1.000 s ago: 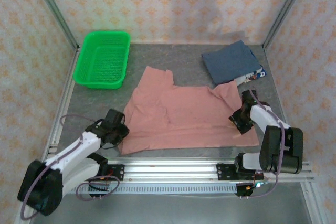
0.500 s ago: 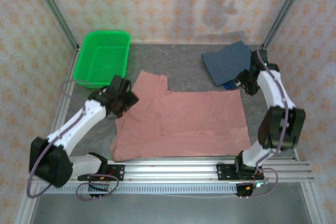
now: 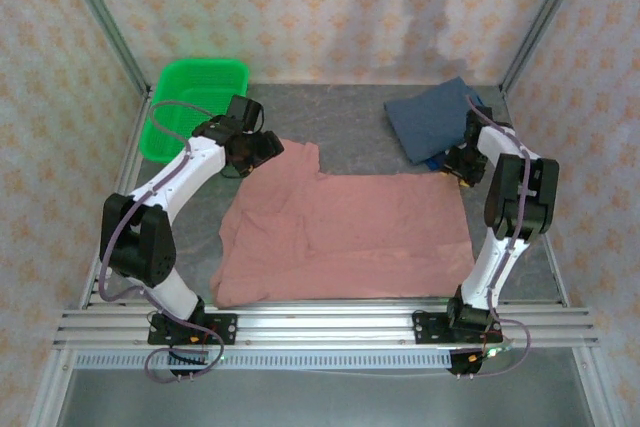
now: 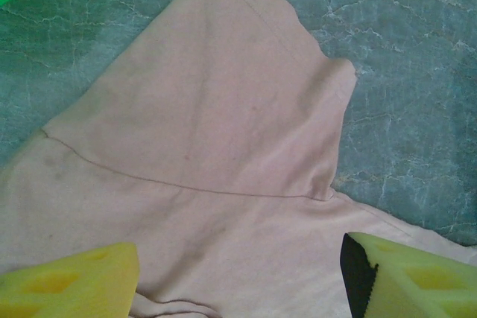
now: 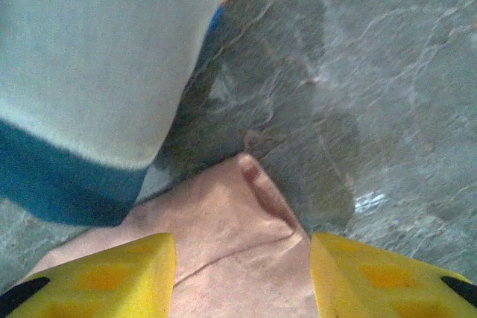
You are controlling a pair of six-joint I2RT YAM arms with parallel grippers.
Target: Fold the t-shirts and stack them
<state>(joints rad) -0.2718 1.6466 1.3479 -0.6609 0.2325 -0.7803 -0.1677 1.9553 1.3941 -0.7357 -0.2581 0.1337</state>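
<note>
Jaws of both grippers stand apart with nothing clamped: left gripper (image 3: 262,145) above the far-left sleeve and right gripper (image 3: 455,162) above the far-right corner of the dusty salmon-pink cloth t-shirt (image 3: 345,227).

The grey marbled table top (image 3: 360,117) carries all items. The salmon-pink t-shirt lies spread flat across the middle, roughly rectangular, its near edge along the aluminium front rail (image 3: 330,319) and one sleeve projecting at far left. The green plastic mesh basket (image 3: 190,87) sits in the far-left corner, partly hidden by the left arm. The folded slate-blue cloth t-shirt (image 3: 430,122) lies at far right, just beside the pink corner. In the wrist views, yellow fingertips (image 4: 67,281) flank the sleeve seam, and the pink corner lies between the right fingertips (image 5: 373,273).
</note>
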